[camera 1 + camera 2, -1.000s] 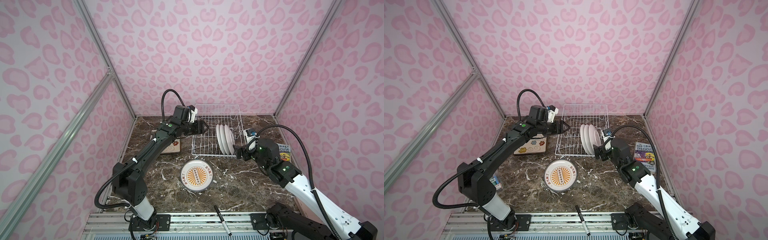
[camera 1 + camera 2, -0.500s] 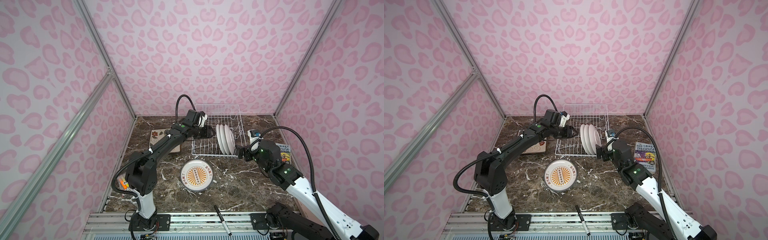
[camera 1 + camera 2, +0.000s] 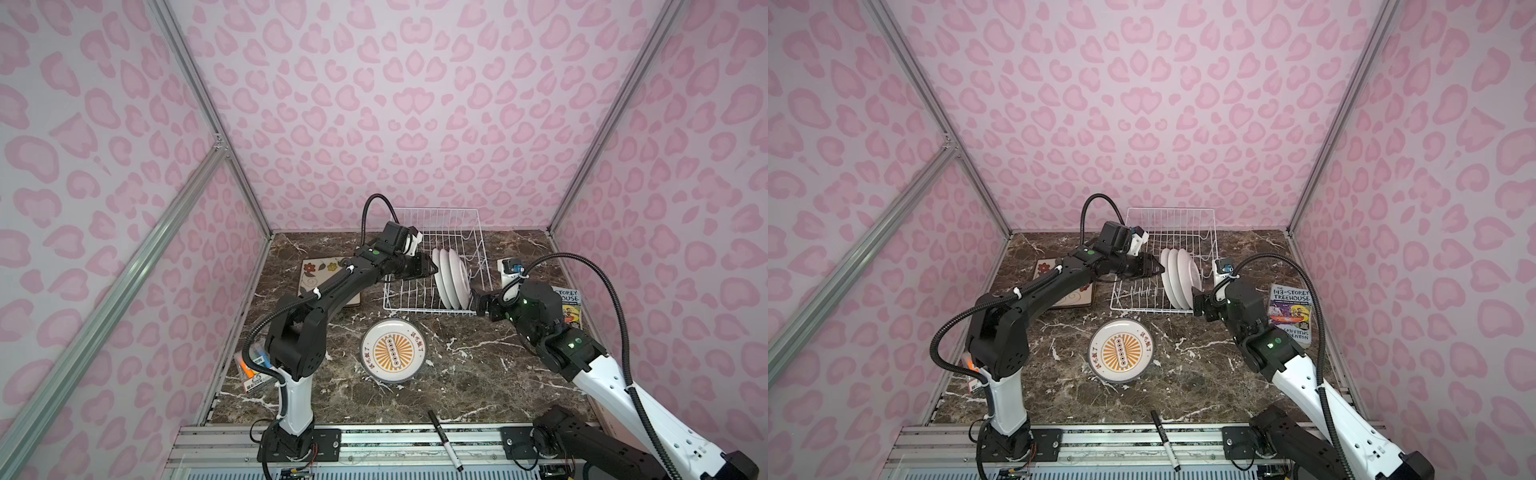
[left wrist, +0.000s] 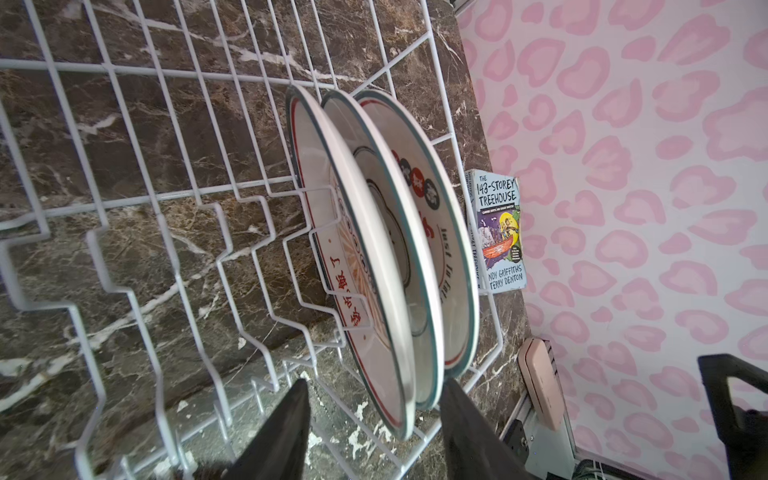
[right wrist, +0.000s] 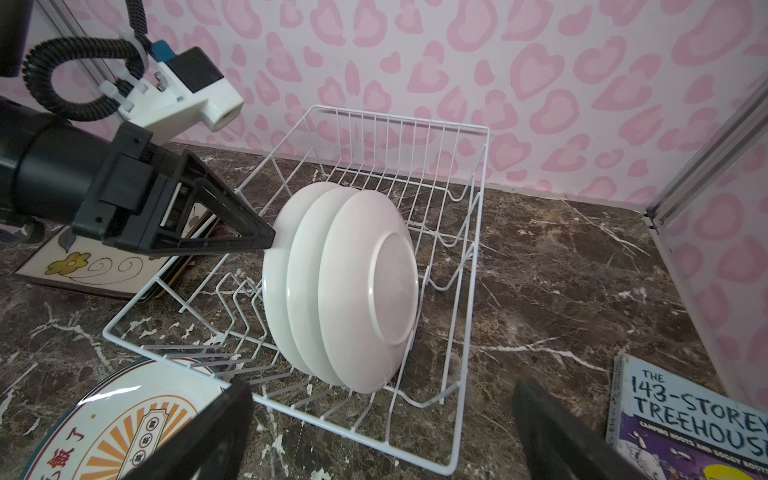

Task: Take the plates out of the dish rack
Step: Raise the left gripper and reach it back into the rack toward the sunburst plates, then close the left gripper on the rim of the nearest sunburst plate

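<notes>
One marble-patterned table (image 3: pixel 478 374) carries everything, inside pink-patterned walls.

Dish rack (image 3: pixel 457 226): white wire, at the back centre of the table, upright.

Three round plates (image 5: pixel 332 286) stand on edge between the tines at the rack's right end in both top views, close together and leaning. Their plain white backs face the right arm. The left wrist view shows their printed faces, the nearest with red characters and orange rays.

Sunburst plate (image 3: pixel 392 350): unloaded, lying flat and face up on the table just in front of the rack.

Square flowered plate (image 3: pixel 318 270): flat on the table to the left of the rack, partly under the left arm. The right wrist view shows more edges beneath it; their number cannot be told.

Book (image 3: pixel 1291 311): flat, to the right of the rack, by the right arm.

Left gripper (image 4: pixel 374 381): reaching over the rack, jaws apart, straddling the rims of the standing plates. A gap shows beside one finger (image 4: pixel 286 419), so no clamp is confirmed.

Right gripper (image 5: pixel 384 384): jaws wide apart and holding nothing, at the rack's near right corner, facing the plate backs.

Marker pen (image 3: pixel 445 440): on the front rail, apart from all else.
</notes>
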{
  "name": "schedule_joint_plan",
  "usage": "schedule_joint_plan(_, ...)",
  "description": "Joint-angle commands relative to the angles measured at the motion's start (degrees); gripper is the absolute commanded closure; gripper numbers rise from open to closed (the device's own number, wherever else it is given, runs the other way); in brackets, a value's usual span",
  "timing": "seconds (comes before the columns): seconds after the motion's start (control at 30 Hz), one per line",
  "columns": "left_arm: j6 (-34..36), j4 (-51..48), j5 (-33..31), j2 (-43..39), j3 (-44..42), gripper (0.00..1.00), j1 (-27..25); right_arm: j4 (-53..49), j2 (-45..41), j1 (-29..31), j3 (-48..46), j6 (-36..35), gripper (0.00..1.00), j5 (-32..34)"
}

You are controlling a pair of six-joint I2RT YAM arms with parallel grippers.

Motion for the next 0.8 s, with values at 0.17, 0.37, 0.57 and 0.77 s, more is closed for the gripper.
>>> schedule_joint_plan(0.17,-0.2,0.8,-0.5,2.3,2.1,0.54,-0.3,1.8,0.4,0.0,0.0,0.3,0.01,0.5)
schedule_joint_plan(0.37,-0.6,0.5,-1.2,4.8,4.7,0.57,-1.3,1.8,0.2,0.0,-0.1,0.1,0.01,0.7)
schedule_joint_plan(0.57,-1.8,0.5,-1.6,6.6,6.2,0.61,-2.0,1.8,-0.3,0.0,-0.3,0.1,0.01,0.9)
schedule_joint_plan(0.77,-3.9,1.3,-1.4,7.5,6.4,0.64,-2.4,2.1,-0.1,0.0,-0.4,0.2,0.01,0.9)
